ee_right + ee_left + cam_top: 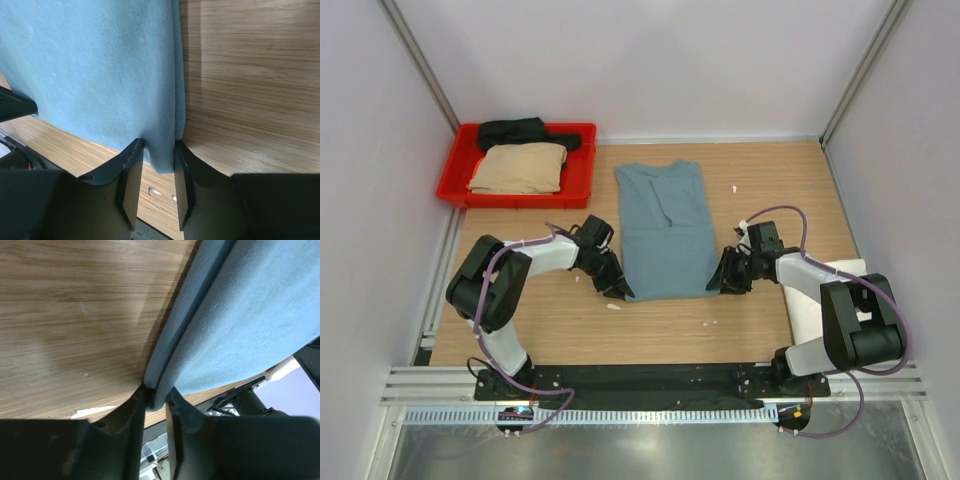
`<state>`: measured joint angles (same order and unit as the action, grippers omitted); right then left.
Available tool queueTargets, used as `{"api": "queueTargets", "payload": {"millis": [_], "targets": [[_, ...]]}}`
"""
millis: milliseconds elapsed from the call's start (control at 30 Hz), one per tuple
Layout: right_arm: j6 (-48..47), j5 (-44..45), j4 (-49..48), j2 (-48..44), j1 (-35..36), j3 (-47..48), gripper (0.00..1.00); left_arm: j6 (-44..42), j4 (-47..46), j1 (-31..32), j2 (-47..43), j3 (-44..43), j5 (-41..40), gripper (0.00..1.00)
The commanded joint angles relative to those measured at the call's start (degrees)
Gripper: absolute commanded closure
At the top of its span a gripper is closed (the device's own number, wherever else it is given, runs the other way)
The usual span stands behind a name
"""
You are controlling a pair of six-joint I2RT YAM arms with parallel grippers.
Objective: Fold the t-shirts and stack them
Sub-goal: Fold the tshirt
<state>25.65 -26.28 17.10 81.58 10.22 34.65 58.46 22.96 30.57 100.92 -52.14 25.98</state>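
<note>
Red tray (pixel 520 199) far-left, teal t-shirt (pixel 665 235) centre

Light wood-grain tabletop (pixel 570 330), a few small white scraps (pixel 614 306) lying on it. Plain pale lilac-white walls (pixel 670 60) on three sides, with slim aluminium corner posts (pixel 420 62) at the joins. Ribbed aluminium rail (pixel 430 388) along the near edge. Light soft, even.

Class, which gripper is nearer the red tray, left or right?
Left. The left gripper pinches the teal-blue t-shirt at its near corner on the red tray side; the right gripper pinches the opposite near corner, farther away.
</note>
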Motion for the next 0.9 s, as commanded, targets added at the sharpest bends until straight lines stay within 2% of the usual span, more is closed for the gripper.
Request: {"api": "queueTargets", "payload": {"millis": [0,67,100,133,233,400,633,700,867], "targets": [[-0.25,2.99,-0.75,2.27,1.38,-1.69,0.64,-2.20,2.70,-0.07,3.49,2.75,-9.45,0.80],[0.01,2.90,-0.93,2.79,2.52,-1.34,0.71,-2.91,3.31,-0.33,2.79,2.31,-10.94,0.91],[0.19,2.99,-0.93,3.06,2.87,-1.17,0.80,-3.43,4.01,-0.51,2.61,2.04,-11.21,0.95],[0.45,2.99,-0.76,2.97,3.05,-1.17,0.83,-4.57,4.37,-0.60,2.26,1.78,-11.91,0.99],[1.68,2.47,0.12,1.92,4.63,-1.17,0.93,-6.94,5.95,-0.60,0.42,0.90,-12.18,1.00],[4.40,3.43,5.74,-6.42,8.85,-2.22,0.98,-8.79,8.50,0.10,-5.81,3.27,-10.60,1.00],[10.55,2.99,12.33,-21.71,13.94,-6.88,0.98,-8.54,12.98,3.27,-18.99,10.55,-8.14,1.00],[14.06,2.99,14.27,-24.79,15.61,-8.11,0.98,-7.84,15.17,3.97,-23.74,11.62,-7.87,1.00],[25.64,6.41,17.43,-35.07,25.36,-10.31,0.98,-7.66,21.59,5.11,-35.50,12.50,-8.58,1.00]]}}
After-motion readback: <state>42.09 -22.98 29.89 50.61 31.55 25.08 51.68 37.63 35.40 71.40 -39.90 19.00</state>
